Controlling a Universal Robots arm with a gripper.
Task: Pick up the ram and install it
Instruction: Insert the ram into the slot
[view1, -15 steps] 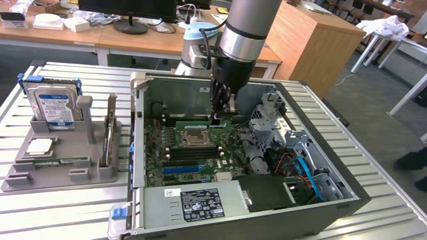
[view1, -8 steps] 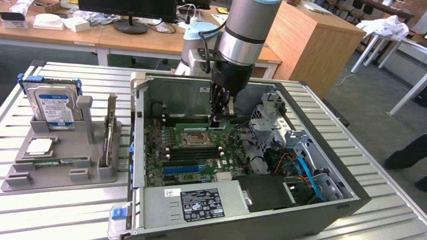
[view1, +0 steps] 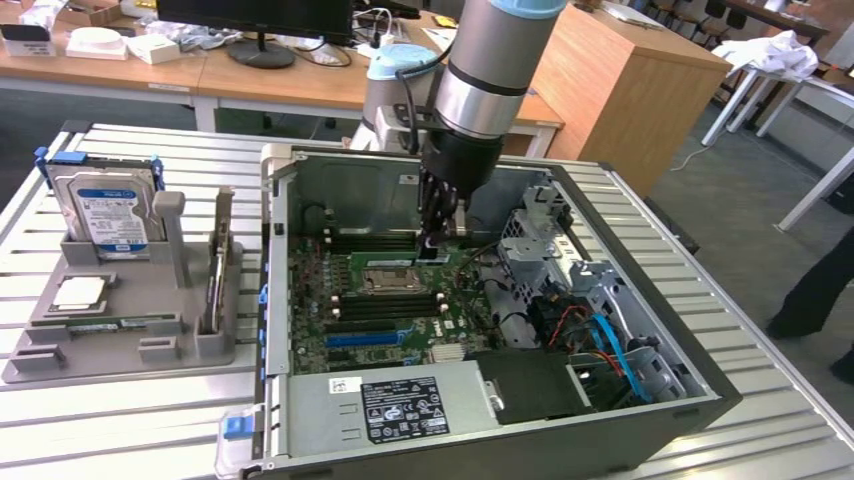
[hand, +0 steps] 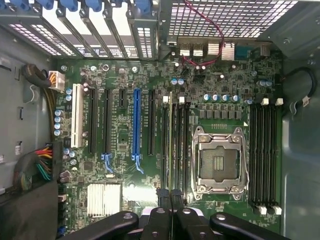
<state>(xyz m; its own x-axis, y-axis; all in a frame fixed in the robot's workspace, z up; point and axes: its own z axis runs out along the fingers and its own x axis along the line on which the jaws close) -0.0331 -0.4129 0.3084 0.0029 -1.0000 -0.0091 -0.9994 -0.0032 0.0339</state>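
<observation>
Exterior view: your black gripper (view1: 441, 238) is down inside the open grey computer case (view1: 400, 185), over the green motherboard (view1: 314, 275). The case sits on a slatted metal table (view1: 120, 430). Beside it a grey parts tray (view1: 120, 355) holds a spare green stick (view1: 218, 265) standing on edge, with wooden office desks (view1: 280, 85) behind.

Wrist view: jaws pinched narrow on the long, thin green ram stick (hand: 171, 145), edge-on over the black memory slots (hand: 186, 145) beside the silver processor socket (hand: 218, 162). You're mid-install, I'd say. Seating it calls for square alignment and even pressure.
</observation>
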